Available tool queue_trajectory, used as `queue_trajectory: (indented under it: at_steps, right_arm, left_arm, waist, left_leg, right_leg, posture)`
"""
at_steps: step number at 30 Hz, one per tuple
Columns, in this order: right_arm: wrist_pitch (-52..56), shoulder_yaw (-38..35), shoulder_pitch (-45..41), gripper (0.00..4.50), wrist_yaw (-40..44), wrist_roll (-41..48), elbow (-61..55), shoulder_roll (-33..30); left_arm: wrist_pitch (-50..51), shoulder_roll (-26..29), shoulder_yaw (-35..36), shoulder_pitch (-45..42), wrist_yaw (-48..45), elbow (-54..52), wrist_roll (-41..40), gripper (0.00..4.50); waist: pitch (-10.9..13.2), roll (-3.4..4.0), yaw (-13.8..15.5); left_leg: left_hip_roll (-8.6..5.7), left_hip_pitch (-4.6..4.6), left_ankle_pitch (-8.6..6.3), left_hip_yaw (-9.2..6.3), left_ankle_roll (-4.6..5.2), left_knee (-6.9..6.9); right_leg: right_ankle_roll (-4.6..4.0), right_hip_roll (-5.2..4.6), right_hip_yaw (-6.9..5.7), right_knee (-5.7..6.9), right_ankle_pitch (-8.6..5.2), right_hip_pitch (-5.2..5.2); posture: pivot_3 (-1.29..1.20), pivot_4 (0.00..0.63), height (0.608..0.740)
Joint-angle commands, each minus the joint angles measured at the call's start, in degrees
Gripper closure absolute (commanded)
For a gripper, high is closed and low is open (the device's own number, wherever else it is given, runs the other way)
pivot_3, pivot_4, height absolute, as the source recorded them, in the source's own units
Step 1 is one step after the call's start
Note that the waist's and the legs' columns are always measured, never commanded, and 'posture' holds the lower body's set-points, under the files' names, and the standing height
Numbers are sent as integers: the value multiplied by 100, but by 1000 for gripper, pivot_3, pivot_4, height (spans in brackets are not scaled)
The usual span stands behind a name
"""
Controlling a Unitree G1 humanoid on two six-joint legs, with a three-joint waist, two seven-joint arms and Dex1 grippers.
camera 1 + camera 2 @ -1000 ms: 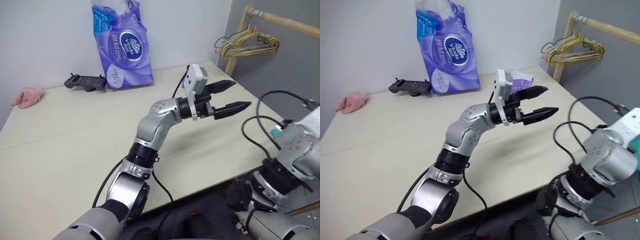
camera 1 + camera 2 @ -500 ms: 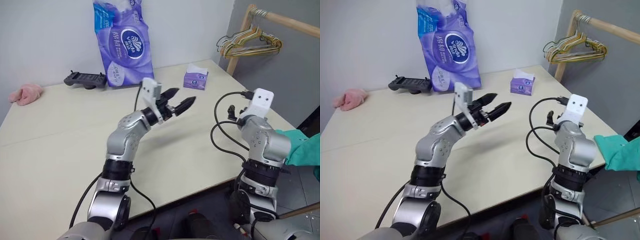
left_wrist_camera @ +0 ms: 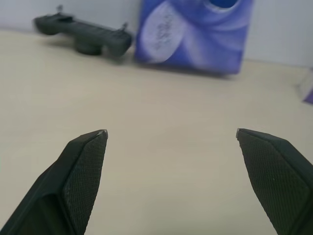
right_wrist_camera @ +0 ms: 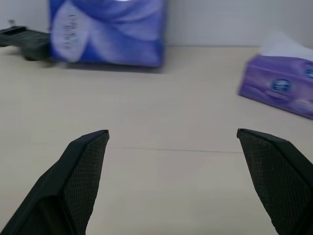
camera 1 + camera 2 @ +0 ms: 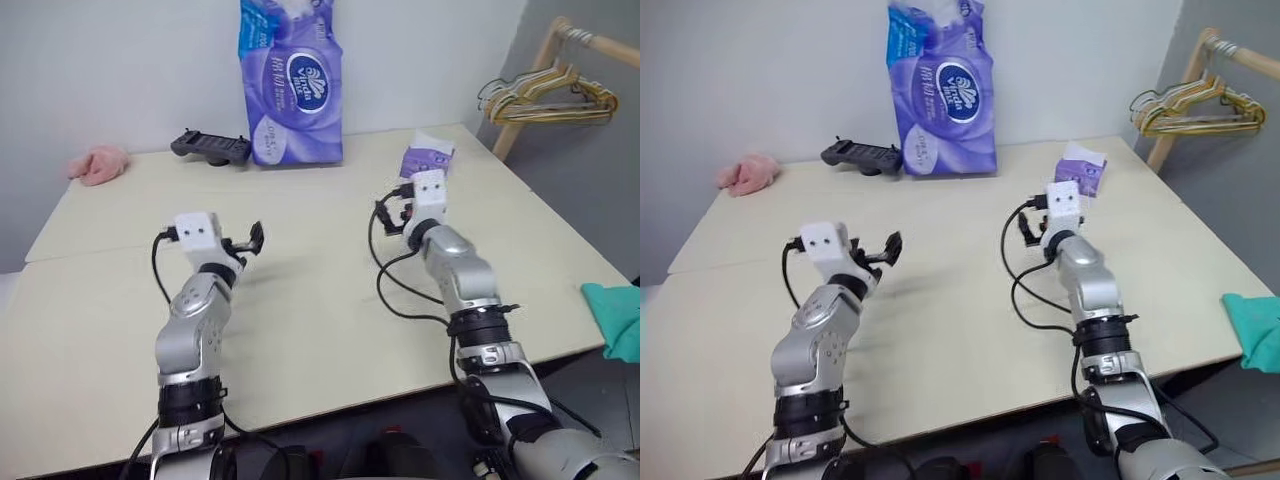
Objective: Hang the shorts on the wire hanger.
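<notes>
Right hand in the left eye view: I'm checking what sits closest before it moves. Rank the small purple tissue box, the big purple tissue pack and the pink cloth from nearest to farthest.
From the right hand:
1. Small purple tissue box, just beyond it, towards the table's right rear corner.
2. Big purple tissue pack, upright at the back wall.
3. Pink cloth, at the far left rear corner.

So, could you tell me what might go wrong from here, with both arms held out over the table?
1. The shorts hang off the table's right edge, beyond the open right pincer; reaching there may push them to the floor.
2. The hangers are bunched on the rack, so pulling one could drag others off.
3. The tissue box sits just ahead of the right pincer and may be knocked.
</notes>
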Motion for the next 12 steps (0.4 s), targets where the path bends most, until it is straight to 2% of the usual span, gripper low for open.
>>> queue_trajectory:
  at_steps: [1, 5, 12]
  right_arm:
    - [-340, 215, 297, 32, -19, -94, -258, 65]
    - [-306, 239, 639, 32, -139, -61, -550, 123]
    - [-238, 35, 785, 32, -368, 4, -736, 50]
  left_arm:
    - [-34, 71, -82, 218, 115, -461, 160, 0]
    - [-165, 124, -69, 332, 90, -407, 198, 0]
    - [-374, 322, -68, 114, -27, -110, 257, 0]
  waist:
    - [-8, -12, 91]
    - [-11, -16, 302]
    - [-11, -16, 340]
  left_leg:
    - [0, -10, 0, -5, -1, 1]
    - [-8, -49, 1, -38, -4, 13]
    - [-11, -74, 23, -124, -40, 20]
  right_leg:
    - [0, -2, -5, -2, 0, -6]
    - [-5, -23, -46, -7, 1, -23]
    - [-53, -30, -138, 3, 10, -20]
  posture:
    - [245, 39, 740]
    - [250, 36, 740]
    - [244, 37, 740]
